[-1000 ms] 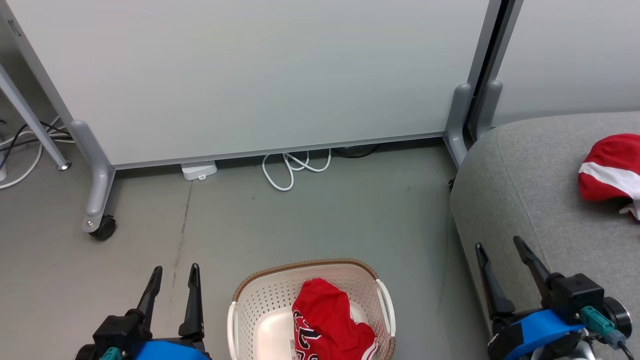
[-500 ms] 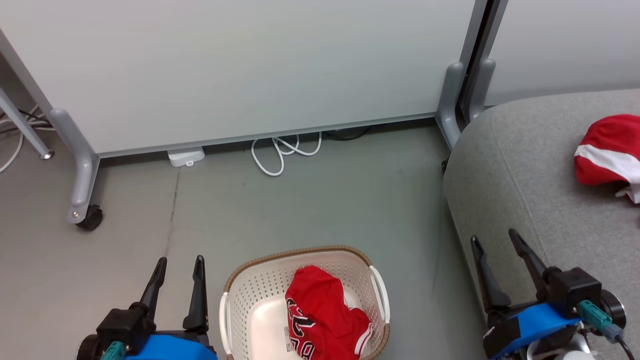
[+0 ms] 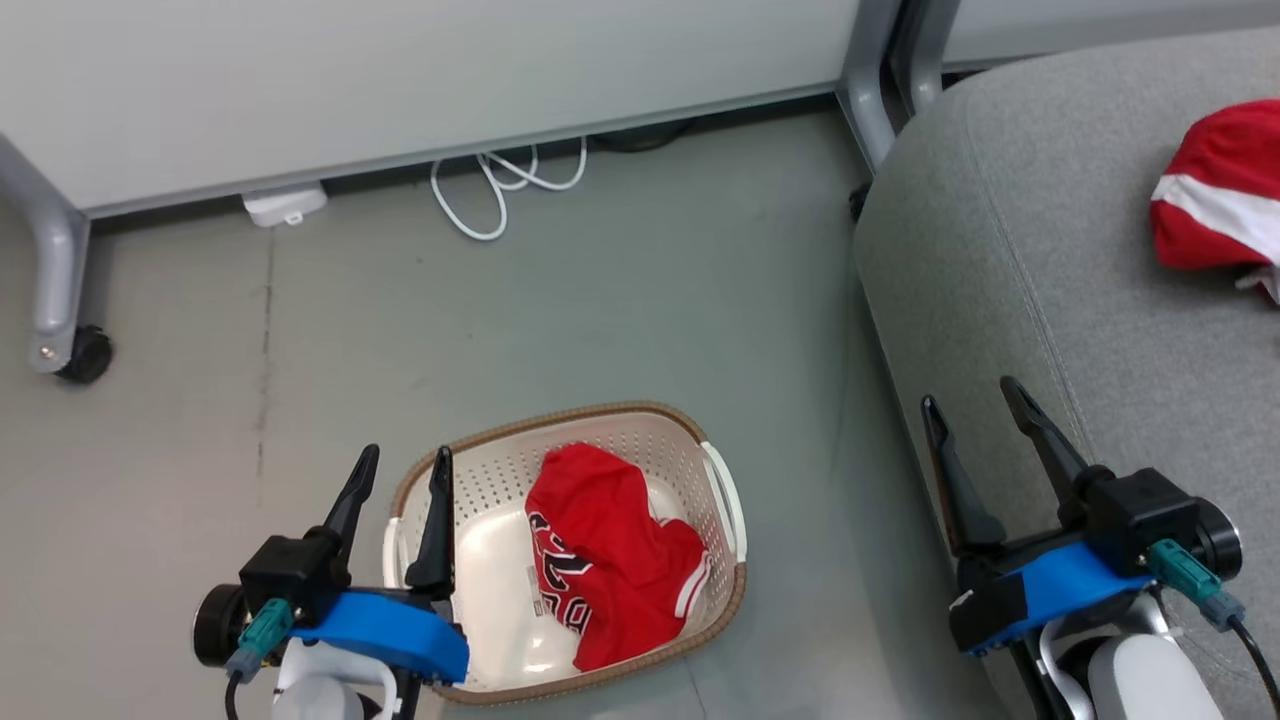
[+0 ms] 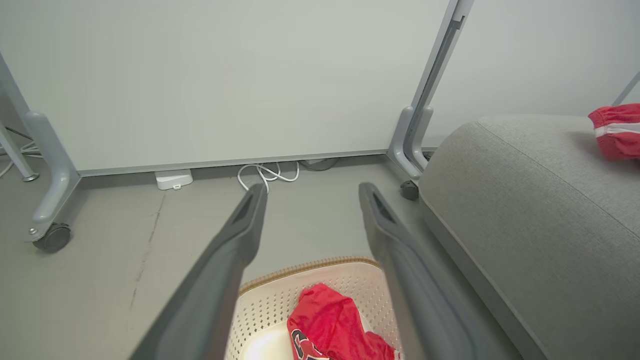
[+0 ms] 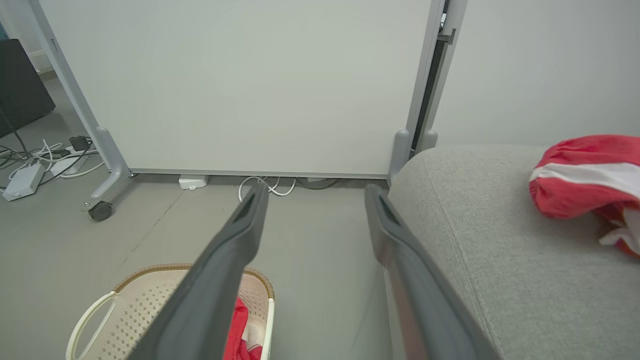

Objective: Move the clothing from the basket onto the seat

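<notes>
Dark two-fingered left hand [image 3: 407, 452] at lower left, fingers parted, empty, dark two-fingered right hand [image 3: 969, 392] at lower right, likewise parted, empty

Grey floor [image 3: 600, 300] beneath a pale rolling partition [image 3: 400, 70]

A thin dark line [image 3: 265, 350] runs along the floor. The partition stands on a grey leg [image 3: 45, 260] with a black caster [image 3: 85, 355]. At its foot lie a looped white cable [image 3: 495, 185] and, near it, a small white box [image 3: 285, 203]. Loose cables [image 5: 30, 170] sprawl beyond the leg.
</notes>
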Robot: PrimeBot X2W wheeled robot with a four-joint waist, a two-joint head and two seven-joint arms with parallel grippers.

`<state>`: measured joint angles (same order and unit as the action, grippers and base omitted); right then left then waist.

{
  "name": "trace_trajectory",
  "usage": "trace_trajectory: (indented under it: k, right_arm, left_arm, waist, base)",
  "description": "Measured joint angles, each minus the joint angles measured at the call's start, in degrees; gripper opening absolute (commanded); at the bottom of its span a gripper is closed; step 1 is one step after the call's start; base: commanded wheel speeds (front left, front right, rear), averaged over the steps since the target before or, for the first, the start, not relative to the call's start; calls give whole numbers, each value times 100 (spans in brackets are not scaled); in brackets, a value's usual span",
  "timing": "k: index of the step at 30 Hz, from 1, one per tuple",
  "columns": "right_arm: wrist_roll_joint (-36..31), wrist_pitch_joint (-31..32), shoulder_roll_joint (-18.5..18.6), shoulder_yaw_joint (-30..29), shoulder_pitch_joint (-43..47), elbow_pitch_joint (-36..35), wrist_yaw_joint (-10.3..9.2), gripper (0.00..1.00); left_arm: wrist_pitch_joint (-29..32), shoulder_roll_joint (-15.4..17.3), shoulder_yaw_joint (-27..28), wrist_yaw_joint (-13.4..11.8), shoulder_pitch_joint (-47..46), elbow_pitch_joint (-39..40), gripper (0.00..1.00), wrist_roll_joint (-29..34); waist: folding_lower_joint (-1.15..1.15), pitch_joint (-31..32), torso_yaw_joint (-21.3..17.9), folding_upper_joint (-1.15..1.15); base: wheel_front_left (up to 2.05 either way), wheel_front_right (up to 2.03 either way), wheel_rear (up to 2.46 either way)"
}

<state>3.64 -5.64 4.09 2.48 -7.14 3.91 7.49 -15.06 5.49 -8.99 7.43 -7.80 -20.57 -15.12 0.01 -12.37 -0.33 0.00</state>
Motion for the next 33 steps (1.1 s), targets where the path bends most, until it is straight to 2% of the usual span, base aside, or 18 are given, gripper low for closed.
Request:
trace_trajectory:
  k: [6, 18, 25, 33]
  right_arm:
    - [-14, -40, 5, 157, -316, -67, 0, 100]
    - [81, -323, -58, 502, -929, -37, 0, 100]
    - [165, -495, -90, 702, -1211, 52, 0, 100]
    - [254, -638, -105, 839, -1501, 41, 0, 100]
  left_arm:
    - [0, 45, -207, 0, -487, -411, 100, -35]
    - [-1, 402, -655, 0, -1473, -1570, 100, -411]
    - [-1, 495, -676, 0, -1992, -2353, 100, -679]
    - [-1, 577, -457, -1, -2498, -2948, 100, -799]
  waist:
    - [0, -570, -298, 0]
    - [1, -1808, -949, 0]
    - [0, -2478, -1249, -1]
    - [0, -3200, -1479, 0]
  base:
    - [0, 0, 0]
    - [0, 0, 0]
    - [0, 0, 0]
    - [0, 0, 0]
